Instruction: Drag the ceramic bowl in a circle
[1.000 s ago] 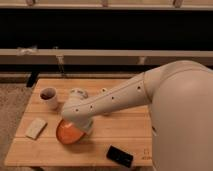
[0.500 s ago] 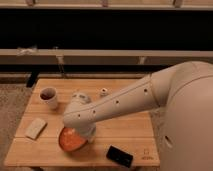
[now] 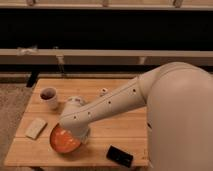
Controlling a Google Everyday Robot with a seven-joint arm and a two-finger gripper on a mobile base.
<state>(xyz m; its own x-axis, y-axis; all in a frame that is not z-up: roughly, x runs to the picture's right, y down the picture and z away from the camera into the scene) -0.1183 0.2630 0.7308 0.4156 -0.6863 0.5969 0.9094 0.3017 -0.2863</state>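
**Op:** While I've got the arm (image 3: 115,102) stretched across the table (image 3: 125,127), the gripper (image 3: 75,131) sits over the bowl's (image 3: 62,142) right rim, at the front-left of the table. Whether the jaws are spread or pinching the rim, I cannot tell; the wrist hides them.

**Spotter:** How do you expect the bowl to handle?

**Op:** Ceramic, so I'd judge it stiff, fairly heavy and glazed slick. It should slide on wood rather than tip, being wide and shallow. It would chip if it went off the edge, and it's close to the front edge.

**Spotter:** Where would you take hold?

**Op:** On the rim, one finger inside, one outside. Pressing down on the inside wall would also drag it, I think.

**Spotter:** Neighbours?

**Op:** Cup (image 3: 49,95) well back on the left, a pale block (image 3: 35,128) just left of the bowl, a dark phone (image 3: 120,156) to its right near the front. I'd keep the circle tight to miss both.
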